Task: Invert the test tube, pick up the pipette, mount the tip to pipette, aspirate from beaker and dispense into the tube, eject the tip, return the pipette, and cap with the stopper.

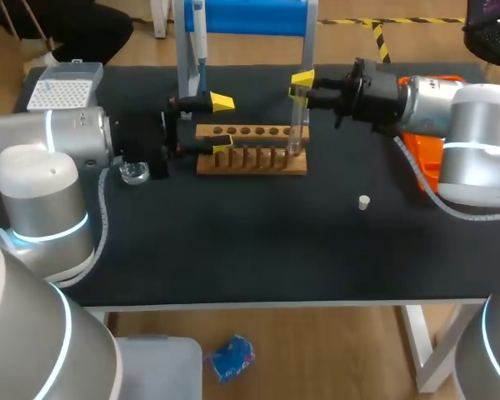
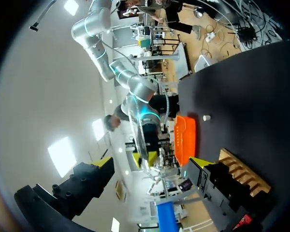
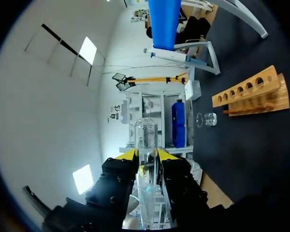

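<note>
My right gripper [image 1: 301, 90] pinched the test tube [image 1: 296, 125], holding it roughly level at the right end of the wooden rack [image 1: 250, 160]. My left gripper [image 1: 222, 125] was spread wide at the rack's left end, with nothing between its fingers. The beaker [image 1: 134, 172] sat on the worktop [image 1: 258, 250] just left of the rack. The pipette [image 1: 199, 37] hung on its stand [image 1: 250, 17] at the far side. The white stopper [image 1: 363, 202] lay nearer, to the right, apart from the rack.
</note>
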Motion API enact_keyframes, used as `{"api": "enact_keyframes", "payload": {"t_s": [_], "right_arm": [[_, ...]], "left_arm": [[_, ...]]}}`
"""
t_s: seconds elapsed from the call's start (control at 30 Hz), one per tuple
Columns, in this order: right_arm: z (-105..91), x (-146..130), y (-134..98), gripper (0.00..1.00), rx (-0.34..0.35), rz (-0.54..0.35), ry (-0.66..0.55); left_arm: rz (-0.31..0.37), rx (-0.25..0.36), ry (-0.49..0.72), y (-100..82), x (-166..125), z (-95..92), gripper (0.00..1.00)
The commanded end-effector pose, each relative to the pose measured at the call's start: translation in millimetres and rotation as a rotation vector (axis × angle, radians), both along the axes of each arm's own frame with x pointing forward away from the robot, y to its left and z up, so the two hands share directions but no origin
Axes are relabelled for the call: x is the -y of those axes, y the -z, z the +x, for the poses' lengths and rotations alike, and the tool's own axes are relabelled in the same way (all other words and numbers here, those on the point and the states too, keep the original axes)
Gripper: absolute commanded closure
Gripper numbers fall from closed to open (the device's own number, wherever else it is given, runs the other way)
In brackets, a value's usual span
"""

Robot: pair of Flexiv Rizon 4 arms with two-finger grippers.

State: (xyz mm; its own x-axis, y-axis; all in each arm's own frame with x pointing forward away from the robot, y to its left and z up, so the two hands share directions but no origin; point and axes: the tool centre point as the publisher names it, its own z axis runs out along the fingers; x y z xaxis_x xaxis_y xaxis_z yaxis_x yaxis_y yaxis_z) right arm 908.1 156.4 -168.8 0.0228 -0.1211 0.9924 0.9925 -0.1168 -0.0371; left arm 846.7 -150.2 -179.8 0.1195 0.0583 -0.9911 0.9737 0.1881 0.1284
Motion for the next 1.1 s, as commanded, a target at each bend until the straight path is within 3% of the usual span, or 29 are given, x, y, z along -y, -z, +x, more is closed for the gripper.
{"api": "enact_keyframes", "payload": {"t_s": [0.03,0.33,0.97,1.1], "right_arm": [[15.0,-4,12,1.0,0.009,0.017,-0.036],[28.4,-17,24,1.0,0.028,0.027,-0.048],[21.2,-45,39,1.0,0.027,0.013,-0.09],[19.0,-49,40,1.0,0.023,0.012,-0.098]], "left_arm": [[-0.001,-0.015,-0.005,-2.7,11,-8.4,0.0],[-0.02,-0.104,0.056,16.0,45,-22.8,0.0],[-0.027,-0.102,0.073,29.9,65,-10.3,0.0],[-0.032,-0.097,0.07,29.7,66,-8.8,0.06]]}}
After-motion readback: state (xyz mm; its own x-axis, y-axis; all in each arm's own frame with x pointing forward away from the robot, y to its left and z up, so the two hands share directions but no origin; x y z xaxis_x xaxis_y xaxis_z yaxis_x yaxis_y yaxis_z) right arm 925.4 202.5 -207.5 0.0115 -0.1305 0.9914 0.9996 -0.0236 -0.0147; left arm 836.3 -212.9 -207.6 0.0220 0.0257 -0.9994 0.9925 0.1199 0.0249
